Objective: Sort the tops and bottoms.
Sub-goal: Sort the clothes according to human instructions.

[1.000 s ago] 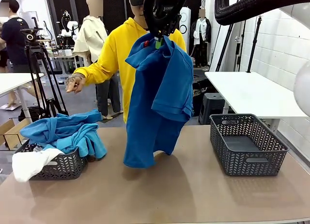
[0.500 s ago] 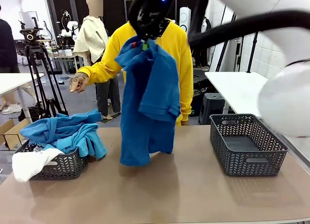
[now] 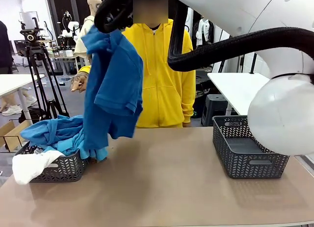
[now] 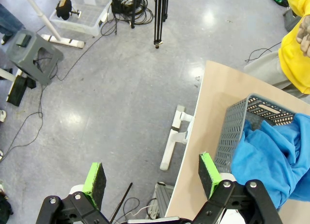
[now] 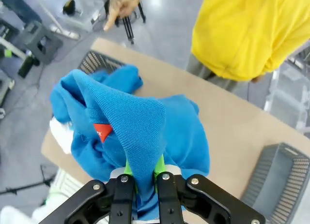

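- Hanging from the right gripper [image 5: 144, 178], whose jaws are clamped on a fold near its collar, the blue knit polo shirt [image 3: 112, 87] dangles full length, presumably so it clears the table.
- It hangs just to the right of the dark grey plastic basket of blue and white clothes [image 3: 61, 169], apparently the tops' bin.
- Well apart from that basket stands the empty matching basket [image 3: 249, 147].
- Beside that basket's outer wall, the left gripper [image 4: 152, 178] waits, jaws spread, holding nothing.

No legible text; red tag [image 5: 101, 132] too small to read
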Controlling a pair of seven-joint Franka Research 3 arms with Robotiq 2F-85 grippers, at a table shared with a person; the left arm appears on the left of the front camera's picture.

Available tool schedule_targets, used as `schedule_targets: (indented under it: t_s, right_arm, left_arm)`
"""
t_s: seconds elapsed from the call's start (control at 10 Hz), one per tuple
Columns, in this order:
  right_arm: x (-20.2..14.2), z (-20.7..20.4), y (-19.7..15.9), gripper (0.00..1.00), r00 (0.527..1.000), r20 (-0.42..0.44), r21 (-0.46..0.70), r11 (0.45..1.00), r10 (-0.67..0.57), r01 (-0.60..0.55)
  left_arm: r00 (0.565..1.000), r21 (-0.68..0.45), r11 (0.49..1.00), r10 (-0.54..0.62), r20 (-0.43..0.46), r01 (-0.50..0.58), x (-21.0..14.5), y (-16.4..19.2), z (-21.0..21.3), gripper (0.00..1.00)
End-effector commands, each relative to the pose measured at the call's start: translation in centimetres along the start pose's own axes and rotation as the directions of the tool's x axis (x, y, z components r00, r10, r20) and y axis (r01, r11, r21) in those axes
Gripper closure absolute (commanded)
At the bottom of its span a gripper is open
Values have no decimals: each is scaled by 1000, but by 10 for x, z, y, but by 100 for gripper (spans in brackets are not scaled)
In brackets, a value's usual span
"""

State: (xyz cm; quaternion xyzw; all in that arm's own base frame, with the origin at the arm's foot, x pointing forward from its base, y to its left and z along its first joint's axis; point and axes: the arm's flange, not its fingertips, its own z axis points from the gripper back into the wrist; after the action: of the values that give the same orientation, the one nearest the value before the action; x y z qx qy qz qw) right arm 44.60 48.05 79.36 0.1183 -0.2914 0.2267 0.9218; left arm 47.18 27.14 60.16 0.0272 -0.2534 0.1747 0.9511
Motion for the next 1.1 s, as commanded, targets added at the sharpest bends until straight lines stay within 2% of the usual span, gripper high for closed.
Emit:
schedule_targets:
  t_s: [0.0, 0.2, 0.4, 0.5, 0.6, 0.7, 0.8, 1.0]
  right_arm:
    - [289, 50, 122, 100, 978, 165, 4, 991, -129, 130]
    - [330, 74, 177, 100, 926, 328, 81, 982, -186, 169]
    - [364, 107, 239, 100, 889, 415, 122, 980, -196, 159]
    - [374, 112, 268, 100, 889, 418, 160, 979, -185, 128]
    - [374, 109, 292, 100, 921, 375, 188, 982, -106, 37]
    - [367, 95, 304, 100, 962, 274, 177, 983, -8, -43]
    - [9, 49, 85, 100, 903, 399, 182, 979, -160, 93]
    - [9, 49, 85, 100, 903, 399, 182, 979, -160, 93]
  left_arm:
    - [1000, 7, 1000, -5, 0, 5, -1, 0, 1, 0]
    - [1000, 7, 1000, -5, 0, 5, -1, 0, 1, 0]
    - [1000, 7, 1000, -5, 0, 5, -1, 0, 1, 0]
    - [1000, 7, 1000, -5, 0, 5, -1, 0, 1, 0]
    - [1000, 7, 1000, -5, 0, 5, -1, 0, 1, 0]
    - [1000, 7, 1000, -5, 0, 5, -1, 0, 1, 0]
    - [1000, 7, 1000, -5, 0, 5, -1, 0, 1, 0]
    - [1000, 7, 1000, -5, 0, 5, -1, 0, 1, 0]
